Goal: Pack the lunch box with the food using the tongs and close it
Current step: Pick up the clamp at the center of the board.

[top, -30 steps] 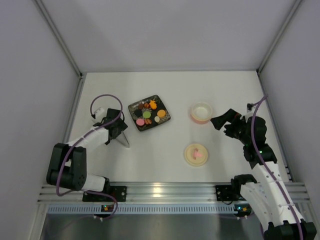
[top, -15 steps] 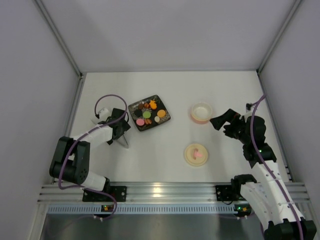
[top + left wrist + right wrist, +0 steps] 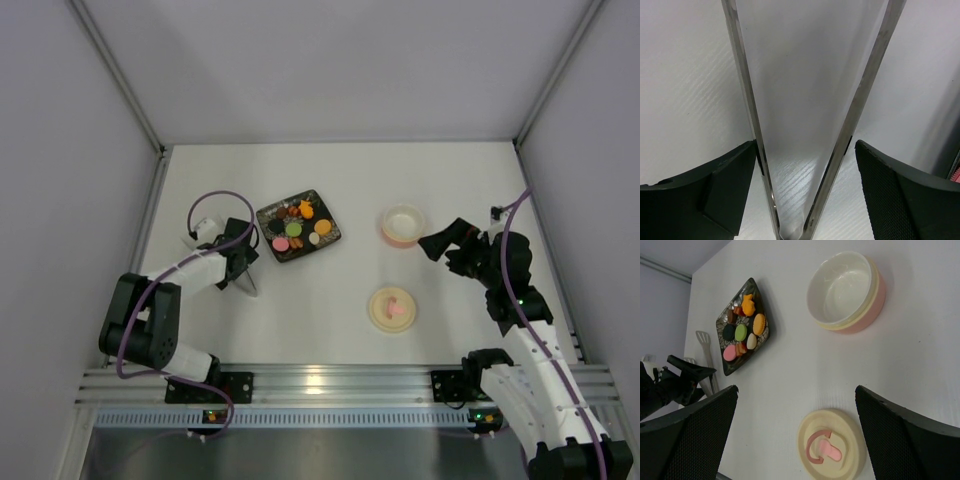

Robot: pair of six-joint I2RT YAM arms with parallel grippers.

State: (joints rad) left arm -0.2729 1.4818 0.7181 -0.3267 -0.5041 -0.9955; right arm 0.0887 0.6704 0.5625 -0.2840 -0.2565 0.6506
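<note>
The silvery tongs [image 3: 246, 284] lie flat on the table left of the plate. In the left wrist view their two arms [image 3: 746, 100] run in a narrow V between my fingers. My left gripper [image 3: 805, 145] straddles them, open; the left pad [image 3: 735, 175] touches one arm and the right pad stands a sliver off the other. The pink lunch box [image 3: 403, 224] stands uncovered with nothing inside [image 3: 845, 290]. Its cream lid [image 3: 392, 308] with the pink knob lies nearer [image 3: 832, 450]. The food [image 3: 293, 229] sits on the plate [image 3: 741, 332]. My right gripper [image 3: 440, 238] hovers open right of the bowl [image 3: 796, 388].
The dark floral plate [image 3: 332, 240] holding the food lies between the tongs and the bowl, its rim [image 3: 751, 282] showing in the right wrist view. Grey walls close in the table on three sides. An aluminium rail [image 3: 330, 385] runs along the near edge.
My left arm has settled lower over the tongs and its fingers have drawn in a little around them. The right arm has barely moved.
</note>
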